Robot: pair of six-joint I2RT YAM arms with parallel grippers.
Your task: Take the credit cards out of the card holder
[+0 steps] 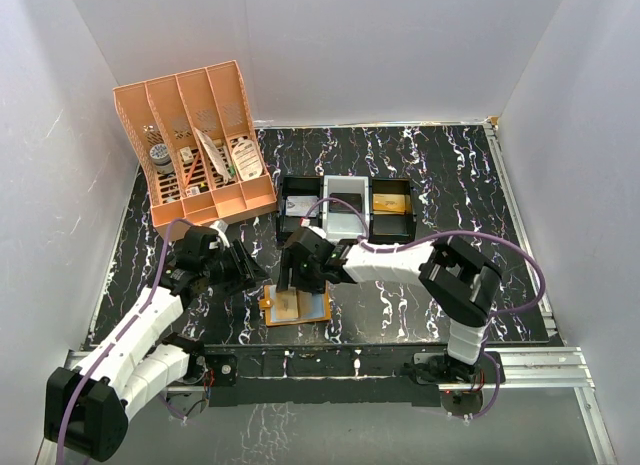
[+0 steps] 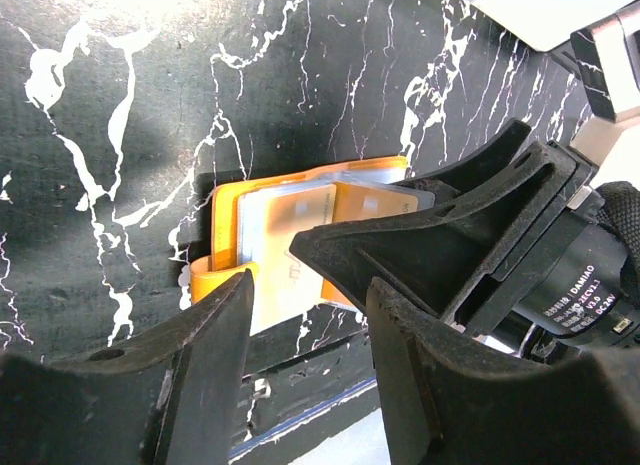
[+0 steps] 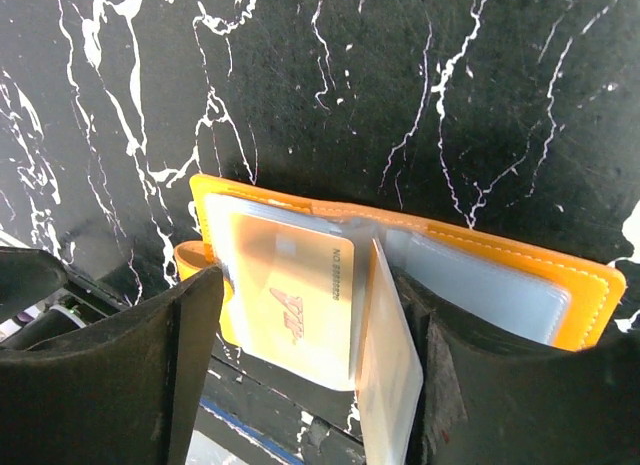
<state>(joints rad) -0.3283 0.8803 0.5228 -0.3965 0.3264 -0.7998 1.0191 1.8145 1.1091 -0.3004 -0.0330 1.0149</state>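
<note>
Top external: card holder (image 1: 297, 307) open flat near the front edge of the table (image 1: 450, 185), long axis left-right; right gripper (image 1: 296, 281) directly over it, left gripper (image 1: 252, 275) just beside its left end.
Left wrist: jaws apart, empty; holder ahead.
Right wrist: jaws apart, gripping nothing, straddling 1 credit card (image 3: 300, 285) in its sleeve.

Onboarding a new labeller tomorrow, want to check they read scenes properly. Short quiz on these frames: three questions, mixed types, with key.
1. True or false: the card holder lies folded shut.
2. Which gripper's jaws straddle a credit card in it? A left, B right, C neither.
3. Fill in: the desk organizer stands at the table's back ___ corner.
Key: 1 false, it lies open. 2 B, the right gripper, clear in its wrist view. 3 left.
</note>
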